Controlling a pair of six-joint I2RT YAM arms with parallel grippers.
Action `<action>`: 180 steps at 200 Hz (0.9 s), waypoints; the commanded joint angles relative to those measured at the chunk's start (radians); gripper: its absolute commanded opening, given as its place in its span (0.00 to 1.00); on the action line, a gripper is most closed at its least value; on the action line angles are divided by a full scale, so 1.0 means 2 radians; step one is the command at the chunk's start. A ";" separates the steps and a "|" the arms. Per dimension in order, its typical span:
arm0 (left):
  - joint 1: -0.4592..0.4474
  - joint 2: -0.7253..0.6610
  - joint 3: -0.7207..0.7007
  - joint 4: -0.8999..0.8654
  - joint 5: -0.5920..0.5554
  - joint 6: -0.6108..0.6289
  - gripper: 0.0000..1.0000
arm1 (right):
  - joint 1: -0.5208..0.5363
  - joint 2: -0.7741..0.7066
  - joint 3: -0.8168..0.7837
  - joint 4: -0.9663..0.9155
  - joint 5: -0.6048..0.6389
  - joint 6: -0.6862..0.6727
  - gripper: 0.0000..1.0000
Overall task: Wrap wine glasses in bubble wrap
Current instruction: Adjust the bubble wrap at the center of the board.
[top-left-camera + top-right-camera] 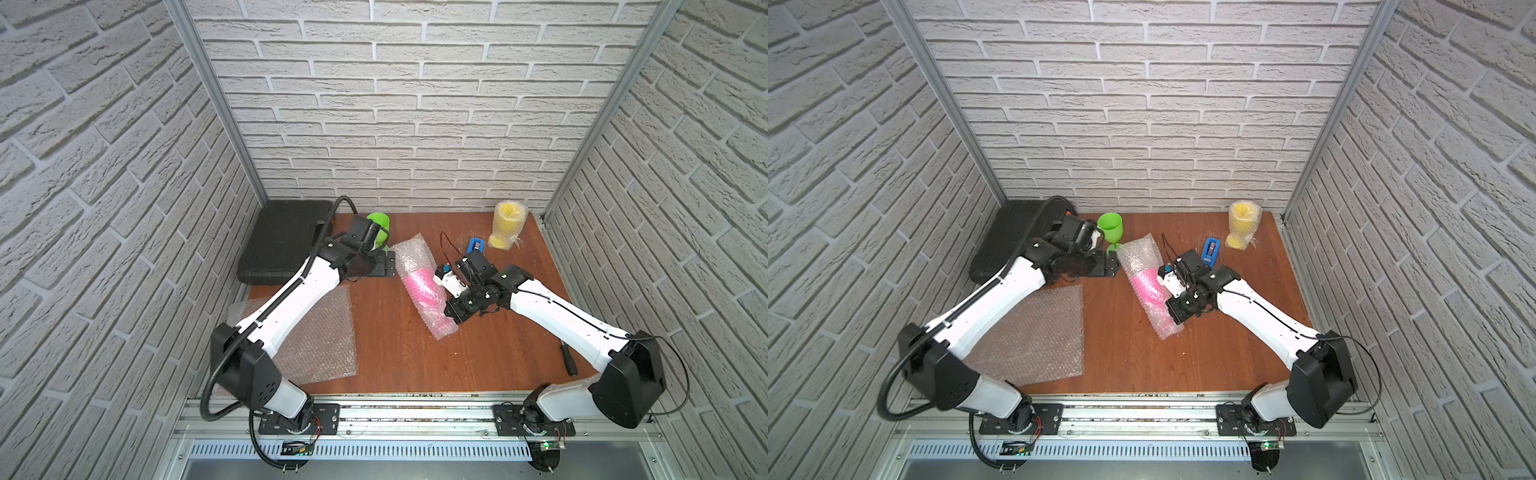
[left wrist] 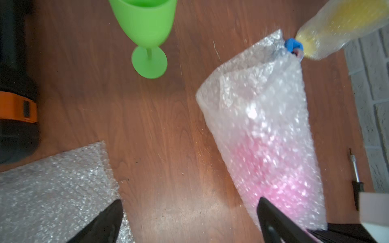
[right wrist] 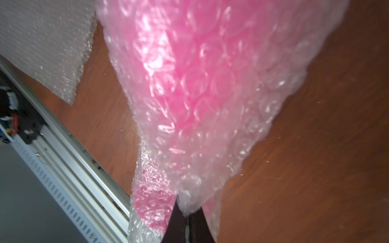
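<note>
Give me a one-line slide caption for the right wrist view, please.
Right pincer shut on the bubble wrap around the pink goblet, wooden table behind.

bright, even | glare on bubble wrap [image 2: 263,109] | wrist views blurred | edges bowed

Desk [image 1: 395,353]: reddish-brown, wood grain. Green goblet [image 2: 145,27]: neon green, plain. Pink goblet [image 3: 189,63]: hot pink, showing through the rolled bubble wrap [image 2: 252,101], which is clear with a round-bubble pattern and white glints. Yellow goblet [image 1: 507,224]: neon yellow under clear bubbled film. Flat bubble wrap sheet [image 1: 1034,336]: clear, greyish over the wood, finely dotted. Tape dispenser [image 1: 1210,249]: blue. Case [image 1: 282,245]: black, with an orange latch [image 2: 16,107]. Walls [image 1: 415,104]: greyish-white brick pattern, lighter joints. My left arm [image 1: 291,307] and right arm [image 1: 561,311]: white shells, black joints. My left pincer [image 2: 189,201] and right pincer [image 3: 188,212]: black.
</note>
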 commanded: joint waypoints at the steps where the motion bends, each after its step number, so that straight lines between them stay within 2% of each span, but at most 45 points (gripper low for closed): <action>1: 0.026 -0.054 -0.048 0.050 0.014 0.037 0.98 | 0.005 -0.003 0.032 -0.045 0.075 -0.125 0.03; 60: 0.121 -0.160 -0.146 0.136 0.144 0.043 0.98 | 0.050 -0.016 0.040 -0.019 0.184 -0.358 0.03; 86: 0.123 -0.179 -0.154 0.135 0.175 0.079 0.98 | 0.075 -0.010 0.010 0.011 0.243 -0.422 0.02; 113: 0.122 -0.208 -0.175 0.163 0.219 0.126 0.98 | 0.091 -0.015 -0.029 0.063 0.262 -0.462 0.03; 134: 0.103 -0.210 -0.191 0.179 0.248 0.175 0.91 | 0.101 -0.015 -0.053 0.099 0.268 -0.470 0.03; 143: 0.086 -0.200 -0.195 0.176 0.265 0.215 0.86 | 0.103 -0.014 -0.063 0.108 0.261 -0.470 0.03; 164: 0.019 -0.169 -0.207 0.158 0.253 0.317 0.85 | 0.102 -0.017 -0.091 0.133 0.245 -0.463 0.03; 180: -0.020 -0.145 -0.224 0.159 0.233 0.372 0.85 | 0.102 -0.025 -0.112 0.159 0.239 -0.458 0.02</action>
